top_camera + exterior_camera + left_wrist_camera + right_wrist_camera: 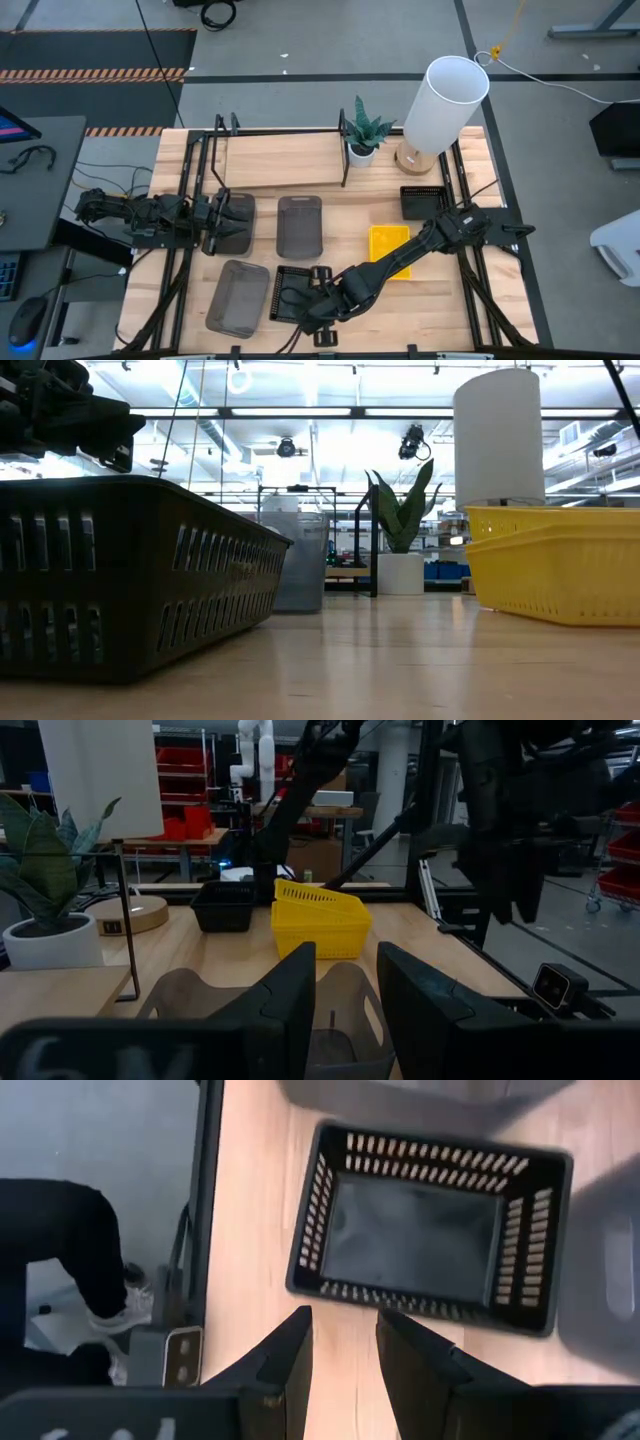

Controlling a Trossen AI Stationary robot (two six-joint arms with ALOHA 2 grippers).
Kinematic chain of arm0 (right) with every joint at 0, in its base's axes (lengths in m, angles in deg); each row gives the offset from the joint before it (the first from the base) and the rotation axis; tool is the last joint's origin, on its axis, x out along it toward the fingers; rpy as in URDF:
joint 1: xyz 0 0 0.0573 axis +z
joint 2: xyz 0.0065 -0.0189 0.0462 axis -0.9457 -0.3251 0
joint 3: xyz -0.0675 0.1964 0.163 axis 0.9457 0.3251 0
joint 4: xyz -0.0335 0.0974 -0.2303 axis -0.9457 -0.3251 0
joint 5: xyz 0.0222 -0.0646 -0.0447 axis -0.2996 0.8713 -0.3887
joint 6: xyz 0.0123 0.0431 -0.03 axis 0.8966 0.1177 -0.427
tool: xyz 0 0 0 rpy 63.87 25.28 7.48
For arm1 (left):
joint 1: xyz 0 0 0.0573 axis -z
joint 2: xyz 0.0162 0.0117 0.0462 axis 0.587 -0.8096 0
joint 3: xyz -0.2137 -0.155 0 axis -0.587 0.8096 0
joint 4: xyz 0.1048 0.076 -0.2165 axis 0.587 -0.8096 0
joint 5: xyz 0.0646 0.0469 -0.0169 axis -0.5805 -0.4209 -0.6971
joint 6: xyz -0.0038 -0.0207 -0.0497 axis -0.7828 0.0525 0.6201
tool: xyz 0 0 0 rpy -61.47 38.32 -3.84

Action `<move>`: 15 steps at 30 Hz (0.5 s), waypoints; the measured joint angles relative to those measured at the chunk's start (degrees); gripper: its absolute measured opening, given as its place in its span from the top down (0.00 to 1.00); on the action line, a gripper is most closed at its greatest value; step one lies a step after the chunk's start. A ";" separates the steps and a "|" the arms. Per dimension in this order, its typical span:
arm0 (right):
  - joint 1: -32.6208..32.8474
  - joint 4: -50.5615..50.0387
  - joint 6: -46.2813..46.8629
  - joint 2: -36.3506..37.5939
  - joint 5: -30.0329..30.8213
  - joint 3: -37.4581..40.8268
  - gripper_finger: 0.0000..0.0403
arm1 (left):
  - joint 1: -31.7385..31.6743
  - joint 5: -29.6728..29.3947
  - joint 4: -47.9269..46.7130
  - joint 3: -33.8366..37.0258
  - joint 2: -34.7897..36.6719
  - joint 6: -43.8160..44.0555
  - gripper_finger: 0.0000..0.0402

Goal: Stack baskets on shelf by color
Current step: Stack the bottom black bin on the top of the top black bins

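Since the black basket (432, 1240) just beside the grey baskets (388, 250) looks light, stiff and slotted, right gripper (342, 1342), jaws narrowly open and empty, should pinch one thin rim wall.

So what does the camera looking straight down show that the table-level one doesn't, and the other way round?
Only the high view shows both arms: the left gripper over a grey basket, the right gripper beside the front black basket, plus the shelf. Only the low view shows the room's ceiling lights behind. Both share the yellow baskets, plant and white lamp.
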 joint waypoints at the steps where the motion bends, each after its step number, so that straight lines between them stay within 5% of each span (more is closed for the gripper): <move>1: -0.02 0.90 -1.60 -0.27 0.01 0.25 0.70 | 0.00 -0.01 0.00 -0.01 0.00 0.02 0.71; 15: -1.63 1.40 -22.94 -2.12 0.21 1.73 0.56 | 0.00 -0.02 -0.02 0.00 0.02 0.02 0.71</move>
